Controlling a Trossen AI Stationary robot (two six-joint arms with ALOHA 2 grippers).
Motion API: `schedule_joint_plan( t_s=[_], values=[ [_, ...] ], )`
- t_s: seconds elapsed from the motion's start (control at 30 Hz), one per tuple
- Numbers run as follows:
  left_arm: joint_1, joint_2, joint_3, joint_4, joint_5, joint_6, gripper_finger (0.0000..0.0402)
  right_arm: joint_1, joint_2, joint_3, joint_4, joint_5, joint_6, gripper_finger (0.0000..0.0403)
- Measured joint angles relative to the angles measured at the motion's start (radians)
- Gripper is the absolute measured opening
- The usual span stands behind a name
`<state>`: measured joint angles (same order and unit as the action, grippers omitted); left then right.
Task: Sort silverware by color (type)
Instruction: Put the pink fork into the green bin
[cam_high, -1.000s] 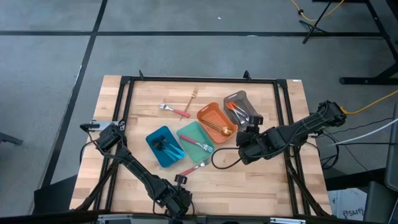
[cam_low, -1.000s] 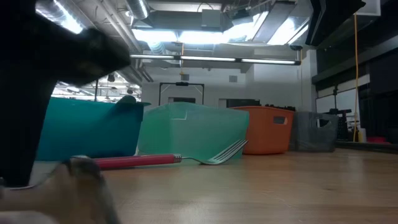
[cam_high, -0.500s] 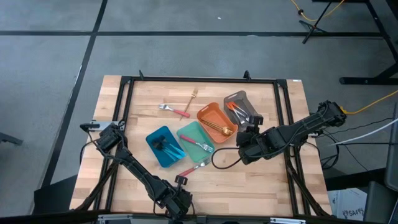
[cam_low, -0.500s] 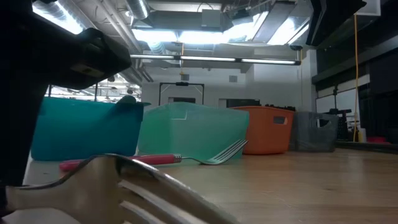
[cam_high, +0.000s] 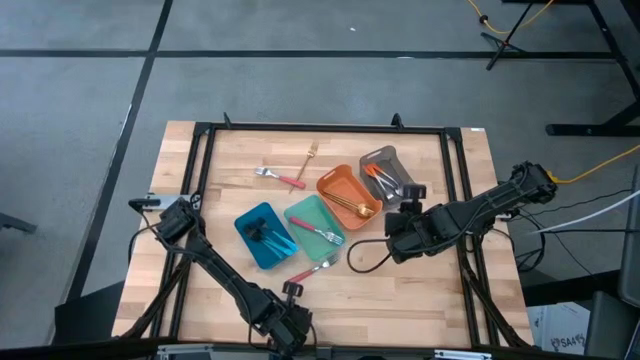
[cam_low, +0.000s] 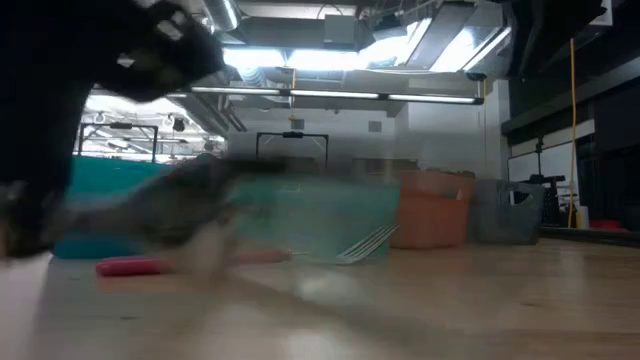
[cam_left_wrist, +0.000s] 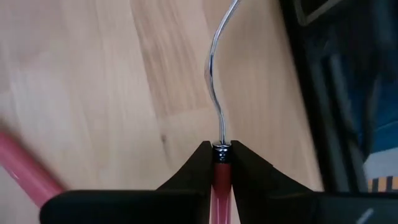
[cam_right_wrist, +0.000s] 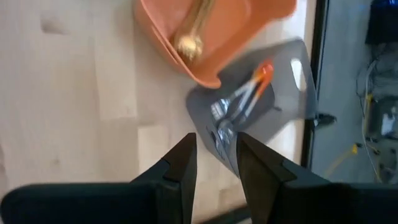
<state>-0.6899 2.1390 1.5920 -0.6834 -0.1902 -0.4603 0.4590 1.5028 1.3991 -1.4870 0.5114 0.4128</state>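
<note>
High view: a pink-handled fork (cam_high: 313, 269) lies on the surface (cam_high: 430, 300) at lower centre.

Left wrist view: the left tool (cam_left_wrist: 221, 152) is clenched on a red handle (cam_left_wrist: 221, 186), probably a light, stiff, slippery fork, best gripped mid-handle.

Right wrist view: the right tool (cam_right_wrist: 216, 149) hangs released above the grey tray (cam_right_wrist: 261, 106).

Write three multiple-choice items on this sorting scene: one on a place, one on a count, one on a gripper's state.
1. Where is the gold utensil?
A. orange tray
B. blue tray
C. bare table

2. How many trays stand on the table?
A. two
B. four
C. six

3. The left gripper is:
A. wide open, empty
B. shut on a red-handled fork
C. out of view

Key:
1 A, it lies in the orange tray.
2 B, blue, teal, orange and grey.
3 B, its fingers pinch the red-handled fork.
</note>
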Motion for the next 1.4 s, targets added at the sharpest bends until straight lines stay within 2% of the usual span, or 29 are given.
schedule_joint_plan(
  t_s=[0.13, 0.33, 0.5, 0.7, 0.83, 1.0, 1.2, 1.4],
  values=[
    [0.024, -0.011, 0.062, -0.067, -0.009, 0.017, 0.0034, 0.061, -0.075, -0.036, -0.03, 0.061, 0.033, 0.0106],
    [0.084, -0.01, 0.18, -0.192, -0.01, 0.201, 0.0034, 0.156, -0.296, -0.209, 0.085, 0.081, 0.145, 0.0106],
    [0.175, -0.011, 0.258, -0.29, -0.071, 0.404, 0.0034, 0.184, -0.509, -0.432, 0.317, 0.077, 0.203, 0.0106],
    [0.305, -0.011, 0.325, -0.341, -0.092, 0.584, 0.0034, 0.182, -0.69, -0.698, 0.706, 0.019, 0.204, 0.0106],
    [0.383, -0.011, 0.351, -0.343, -0.092, 0.701, 0.0034, 0.182, -0.718, -0.829, 0.916, -0.022, 0.183, 0.0106],
    [0.464, -0.011, 0.369, -0.428, -0.087, 0.815, 0.0034, 0.182, -0.701, -0.936, 1.067, -0.07, 0.184, 0.0106],
    [0.537, -0.011, 0.427, -0.617, -0.087, 0.859, 0.0034, 0.182, -0.682, -0.992, 1.144, -0.079, 0.184, 0.0106],
    [0.584, -0.012, 0.442, -0.735, -0.07, 0.82, 0.0034, 0.182, -0.681, -0.997, 1.15, -0.066, 0.185, 0.0106]
  ],
)
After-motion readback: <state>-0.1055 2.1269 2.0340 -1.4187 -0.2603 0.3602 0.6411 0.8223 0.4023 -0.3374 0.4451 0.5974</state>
